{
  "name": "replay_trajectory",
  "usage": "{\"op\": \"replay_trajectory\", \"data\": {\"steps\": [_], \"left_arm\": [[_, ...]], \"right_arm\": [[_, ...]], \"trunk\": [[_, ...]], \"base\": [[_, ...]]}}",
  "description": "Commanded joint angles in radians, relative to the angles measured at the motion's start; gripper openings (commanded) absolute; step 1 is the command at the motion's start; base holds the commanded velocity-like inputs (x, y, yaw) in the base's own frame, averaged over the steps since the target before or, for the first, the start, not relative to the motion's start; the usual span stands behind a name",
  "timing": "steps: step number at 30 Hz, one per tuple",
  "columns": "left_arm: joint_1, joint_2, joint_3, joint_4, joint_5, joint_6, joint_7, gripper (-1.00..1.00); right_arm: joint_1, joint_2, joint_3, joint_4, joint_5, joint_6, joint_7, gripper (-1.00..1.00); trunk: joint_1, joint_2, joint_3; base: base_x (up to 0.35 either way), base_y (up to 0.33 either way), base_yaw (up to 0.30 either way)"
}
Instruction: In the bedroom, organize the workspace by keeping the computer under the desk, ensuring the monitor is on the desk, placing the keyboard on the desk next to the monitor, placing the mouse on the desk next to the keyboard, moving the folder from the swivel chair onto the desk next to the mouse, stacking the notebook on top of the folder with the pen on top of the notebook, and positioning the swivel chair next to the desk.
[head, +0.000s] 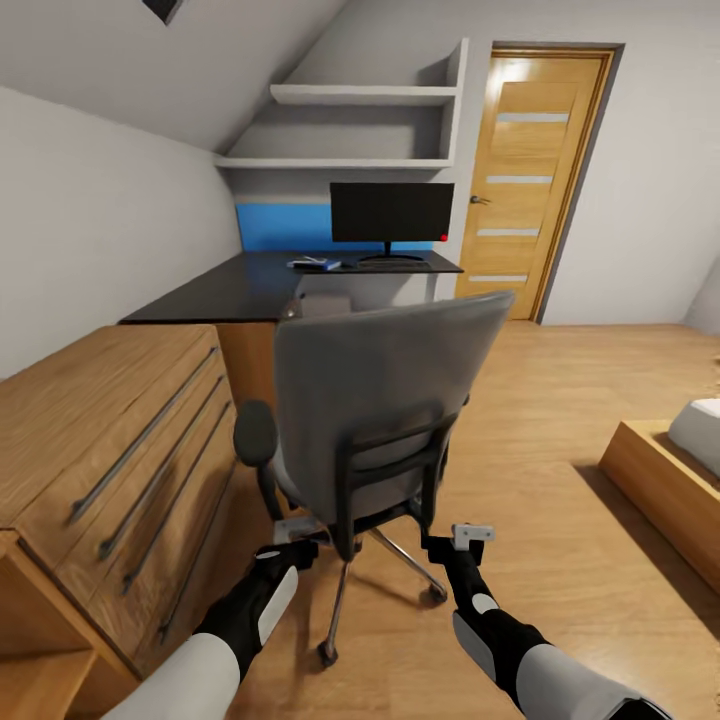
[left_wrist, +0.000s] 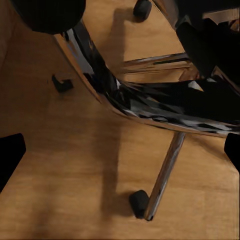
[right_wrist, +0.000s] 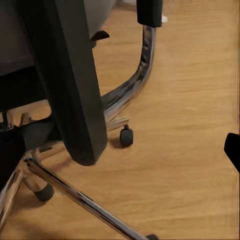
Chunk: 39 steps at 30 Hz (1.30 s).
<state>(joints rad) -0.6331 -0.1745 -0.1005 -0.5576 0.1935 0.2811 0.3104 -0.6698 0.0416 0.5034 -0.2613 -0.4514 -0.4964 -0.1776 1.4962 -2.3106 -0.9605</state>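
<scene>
The swivel chair (head: 385, 400) stands in the middle of the floor with its grey back turned to me, a short way out from the desk (head: 240, 285). On the desk's far end stands the monitor (head: 392, 212), and a small blue flat thing (head: 316, 264), too small to identify, lies left of its stand. My left gripper (head: 292, 545) hangs open low beside the seat's left rear, over the chrome base (left_wrist: 165, 107). Behind the chair's right rear, close to its black back frame (right_wrist: 70, 80), my right gripper (head: 465, 540) is open. Nothing is held.
A light wooden chest (head: 120, 440) with bar handles runs along the left, close to my left arm. A wooden bed frame (head: 660, 480) sits at the right edge. A wooden door (head: 535, 180) and wall shelves (head: 360, 95) are at the back. Plank floor lies open to the chair's right.
</scene>
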Motion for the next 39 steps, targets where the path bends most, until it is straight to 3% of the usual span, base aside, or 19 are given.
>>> {"op": "replay_trajectory", "data": {"steps": [1,7,28,39], "left_arm": [[0.0,0.0,-0.004,-0.002,0.007,-0.004,0.008,1.0],[0.0,0.0,-0.004,0.006,0.005,-0.042,0.009,1.0],[0.0,0.0,-0.005,0.01,0.004,-0.043,0.009,1.0],[0.0,0.0,-0.005,0.01,0.004,-0.043,0.009,1.0]], "right_arm": [[-0.001,0.0,0.009,0.0,-0.003,-0.002,-0.008,1.0],[-0.001,0.0,0.009,0.001,-0.004,-0.002,-0.008,1.0],[-0.001,0.0,0.009,0.002,-0.004,-0.002,-0.008,1.0],[-0.001,0.0,0.009,0.005,-0.004,-0.002,-0.008,1.0]], "trunk": [[0.0,0.0,-0.001],[0.0,0.0,-0.001],[0.0,0.0,0.0],[0.0,0.0,0.009]], "base": [[0.282,-0.211,-0.14],[0.284,-0.201,-0.05],[0.317,-0.066,-0.003],[0.32,-0.037,-0.123]]}}
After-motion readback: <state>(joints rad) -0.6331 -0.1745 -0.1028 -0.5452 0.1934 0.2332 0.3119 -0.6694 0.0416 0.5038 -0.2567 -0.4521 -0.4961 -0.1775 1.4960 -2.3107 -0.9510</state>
